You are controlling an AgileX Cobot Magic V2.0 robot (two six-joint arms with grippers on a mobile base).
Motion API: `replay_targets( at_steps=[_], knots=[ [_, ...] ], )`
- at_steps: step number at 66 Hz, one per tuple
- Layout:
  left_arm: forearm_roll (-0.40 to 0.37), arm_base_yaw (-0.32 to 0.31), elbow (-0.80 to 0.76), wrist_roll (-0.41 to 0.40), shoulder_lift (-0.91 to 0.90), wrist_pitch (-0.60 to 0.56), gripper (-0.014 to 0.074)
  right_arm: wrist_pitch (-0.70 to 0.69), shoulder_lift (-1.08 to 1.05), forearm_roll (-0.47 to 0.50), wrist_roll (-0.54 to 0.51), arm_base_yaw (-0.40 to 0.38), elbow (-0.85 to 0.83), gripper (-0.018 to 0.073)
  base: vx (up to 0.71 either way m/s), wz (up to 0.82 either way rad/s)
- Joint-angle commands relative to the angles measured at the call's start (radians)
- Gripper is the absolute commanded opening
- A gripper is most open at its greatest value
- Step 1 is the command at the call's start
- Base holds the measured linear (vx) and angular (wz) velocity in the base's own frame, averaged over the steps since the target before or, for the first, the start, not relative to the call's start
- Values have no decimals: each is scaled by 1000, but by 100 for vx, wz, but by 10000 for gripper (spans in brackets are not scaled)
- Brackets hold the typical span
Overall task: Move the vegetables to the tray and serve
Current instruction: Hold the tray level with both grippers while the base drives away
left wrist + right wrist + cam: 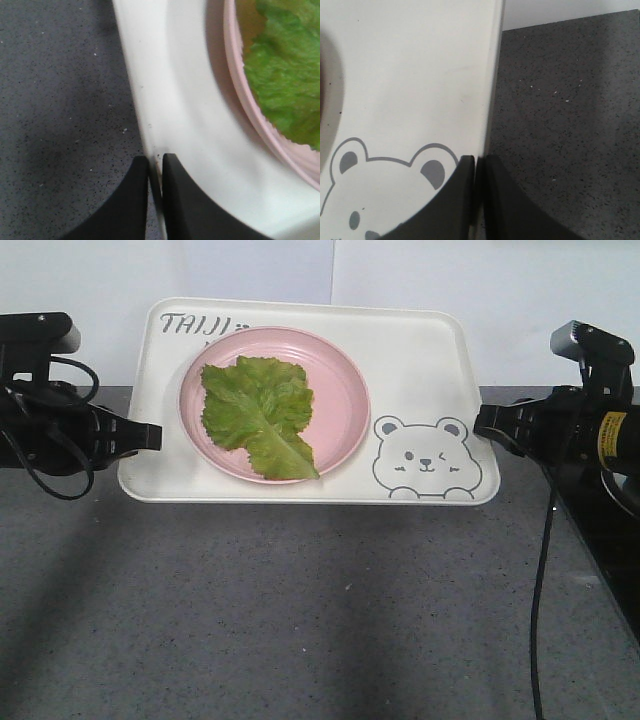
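Note:
The green lettuce leaf (258, 414) lies on a round pink plate (340, 390) that sits on the cream tray (420, 360) with the bear drawing. The tray is tilted, its far edge up, and held above the grey table. My left gripper (155, 436) is shut on the tray's left rim; the left wrist view shows its jaws (155, 159) pinching the rim (145, 125), with the leaf (285, 75) at the top right. My right gripper (480, 422) is shut on the tray's right rim; the right wrist view shows its jaws (476, 159) closed on the edge (490, 100).
The dark grey speckled table (300, 610) stretches under and in front of the tray. A white wall (400, 270) stands behind it. Black cables (545, 570) hang from my right arm over the table's right side.

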Motion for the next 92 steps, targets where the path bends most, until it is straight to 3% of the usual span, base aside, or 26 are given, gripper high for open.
replay_targets(
  at_steps=[1, 92],
  knots=[
    [-106, -31, -33, 23, -35, -93, -6, -183, -49, 16, -10, 28, -31, -3, 1, 0],
    [-106, -31, -33, 23, -35, -93, -6, -183, -49, 16, -10, 28, -31, -3, 0, 0]
  ],
)
